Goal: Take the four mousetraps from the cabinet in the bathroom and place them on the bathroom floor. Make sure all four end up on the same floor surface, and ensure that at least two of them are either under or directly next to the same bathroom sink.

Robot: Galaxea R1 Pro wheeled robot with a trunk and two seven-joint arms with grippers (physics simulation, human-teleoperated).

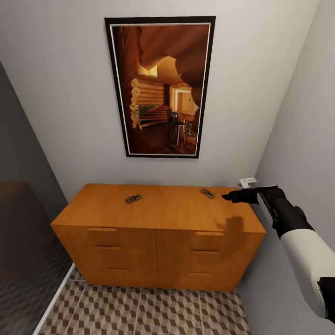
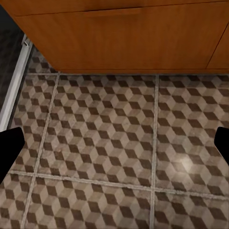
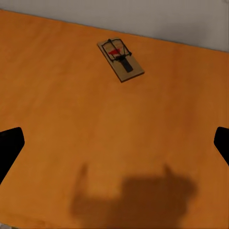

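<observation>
The cabinet looks like smooth orange-brown wood with a soft satin sheen, and the mousetrap on its top at about 1 o'clock is a matt wooden board with dark metal parts. The bathroom floor is smooth cube-patterned tile with pale grout and a faint gloss.

No readable text, labels, brands or numbers anywhere: none on the black-framed log-cabin wall picture, none on the orange-brown wooden cabinet.

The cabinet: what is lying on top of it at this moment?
On the cabinet top lie two mousetraps, one left, one right. The drawers are closed, so their contents are hidden.
</observation>
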